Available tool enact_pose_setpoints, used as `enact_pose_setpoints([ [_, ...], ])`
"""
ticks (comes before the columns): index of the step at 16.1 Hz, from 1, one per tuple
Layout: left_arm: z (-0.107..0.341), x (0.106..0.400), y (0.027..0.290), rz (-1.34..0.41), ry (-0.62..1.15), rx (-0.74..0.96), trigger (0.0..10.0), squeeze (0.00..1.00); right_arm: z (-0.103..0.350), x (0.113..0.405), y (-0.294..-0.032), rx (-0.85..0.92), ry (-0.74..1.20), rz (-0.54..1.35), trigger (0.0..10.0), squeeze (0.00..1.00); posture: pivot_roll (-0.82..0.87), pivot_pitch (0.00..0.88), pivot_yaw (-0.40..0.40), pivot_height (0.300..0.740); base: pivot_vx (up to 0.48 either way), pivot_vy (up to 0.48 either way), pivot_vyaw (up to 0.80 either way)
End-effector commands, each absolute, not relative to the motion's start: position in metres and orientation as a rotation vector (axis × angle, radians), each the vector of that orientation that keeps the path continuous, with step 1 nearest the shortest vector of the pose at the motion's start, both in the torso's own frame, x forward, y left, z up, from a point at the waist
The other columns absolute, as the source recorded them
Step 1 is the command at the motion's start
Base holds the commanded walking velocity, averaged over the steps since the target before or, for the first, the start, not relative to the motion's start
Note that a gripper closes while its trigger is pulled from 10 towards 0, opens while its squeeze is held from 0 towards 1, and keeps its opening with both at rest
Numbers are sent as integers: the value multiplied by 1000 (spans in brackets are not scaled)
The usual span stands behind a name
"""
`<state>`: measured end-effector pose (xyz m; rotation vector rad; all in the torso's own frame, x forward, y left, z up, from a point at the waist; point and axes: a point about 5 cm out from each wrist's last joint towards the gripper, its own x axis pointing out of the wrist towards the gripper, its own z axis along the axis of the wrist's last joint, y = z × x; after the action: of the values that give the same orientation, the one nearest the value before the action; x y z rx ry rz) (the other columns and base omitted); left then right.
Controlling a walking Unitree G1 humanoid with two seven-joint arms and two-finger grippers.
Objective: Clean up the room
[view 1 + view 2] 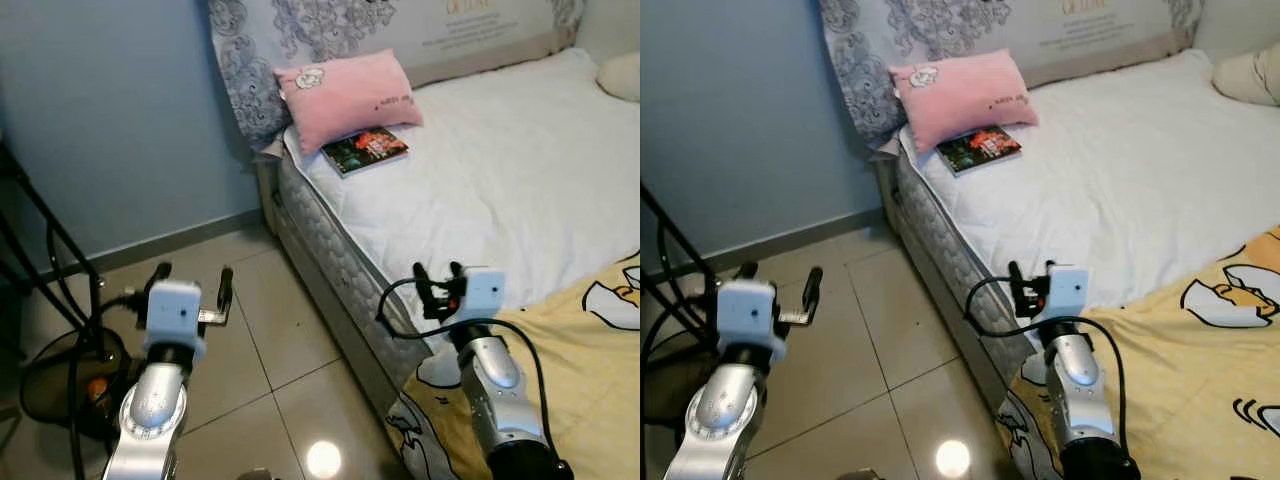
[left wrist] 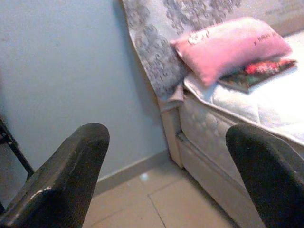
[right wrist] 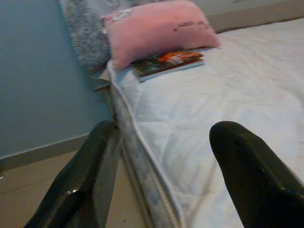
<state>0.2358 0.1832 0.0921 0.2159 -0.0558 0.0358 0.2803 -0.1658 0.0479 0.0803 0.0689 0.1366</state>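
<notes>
While I stand at the near corner of the bed (image 1: 480,200), my left gripper (image 1: 192,283) hangs over the tiled floor (image 1: 290,340) with its fingers spread wide and holding nothing, and my right gripper (image 1: 437,280) hovers at the mattress edge, its fingers likewise apart and empty. At the far left of the mattress a book (image 1: 365,150) with a dark, colourful cover lies flat on the white sheet, its far edge tucked under a pink pillow (image 1: 345,92) that leans on the patterned headboard (image 1: 260,60); the cover's print is too small to read. A yellow blanket (image 1: 560,370) with cartoon figures covers the near right of the bed, cut off by the frame. At far right a pale cushion (image 1: 622,75) is mostly cut off. On the floor at near left, black stand legs (image 1: 50,250) and a dark round open bin with cables sit half hidden behind my left arm; I cannot tell what they belong to
</notes>
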Motion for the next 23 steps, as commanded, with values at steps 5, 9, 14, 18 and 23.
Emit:
enact_pose_setpoints([
  [5, 89, 244, 190, 127, 16, 70, 10000, 0, 52, 292, -159, 85, 80, 159, 10000, 78, 0, 0, 9, 740, 115, 153, 303],
  [9, 90, 249, 185, 127, 27, 28, 10000, 0, 51, 295, -166, 80, 90, 143, 10000, 31, 0, 0, 9, 740, 314, 362, 105],
  [14, 90, 258, 187, 116, 54, 45, 10000, 0, 51, 297, -158, 52, 94, 174, 10000, 82, 4, 0, 9, 740, 429, 148, 678],
  [18, 92, 267, 191, 112, 70, 62, 10000, 0, 47, 299, -153, 39, 124, 182, 10000, 4, 7, 0, 8, 740, 480, 0, 477],
  [23, 91, 281, 197, 120, 108, 222, 10000, 0, 48, 303, -149, 67, 114, 161, 10000, 0, 13, 0, 19, 740, 384, 0, 0],
])
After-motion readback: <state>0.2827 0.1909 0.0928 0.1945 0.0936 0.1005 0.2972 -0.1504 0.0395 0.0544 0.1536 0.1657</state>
